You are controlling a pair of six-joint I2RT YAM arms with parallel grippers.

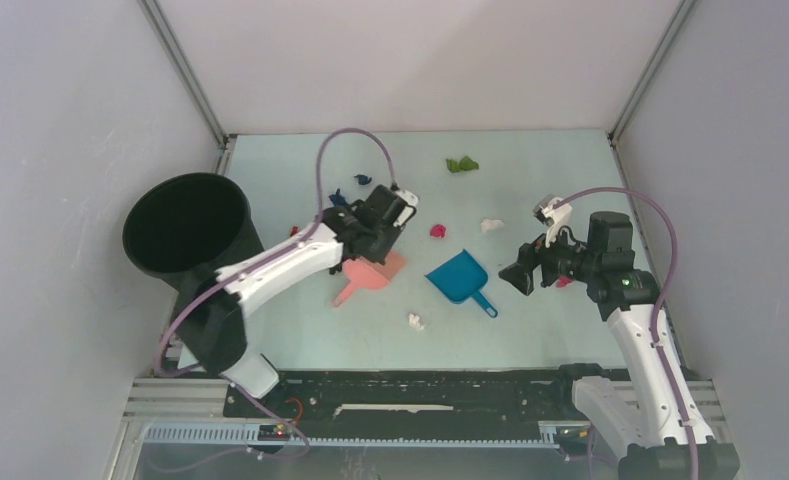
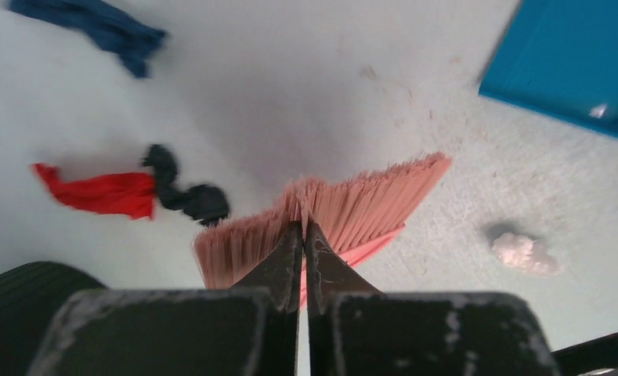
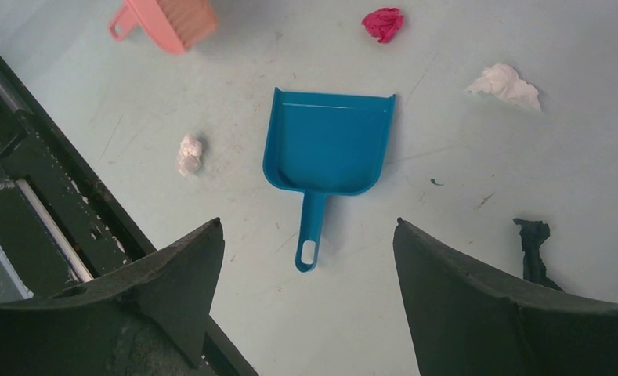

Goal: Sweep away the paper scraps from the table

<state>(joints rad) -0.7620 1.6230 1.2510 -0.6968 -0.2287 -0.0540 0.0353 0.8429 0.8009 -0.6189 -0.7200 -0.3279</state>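
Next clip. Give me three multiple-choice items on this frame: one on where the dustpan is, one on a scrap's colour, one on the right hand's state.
1. Where is the blue dustpan?
A. in the black bin
B. flat on the table, between the two arms
C. in the left hand

2. What colour is the paper scrap nearest the far wall?
A. white
B. red
C. green

3. The right hand is:
A. open, holding nothing
B. shut on the dustpan
C. shut on the pink brush

Key: 1 B, it lies on the tabletop with nothing gripping it; 2 C, the rearmost paper scrap is green; 3 A, its fingers stand wide apart above the blue dustpan.
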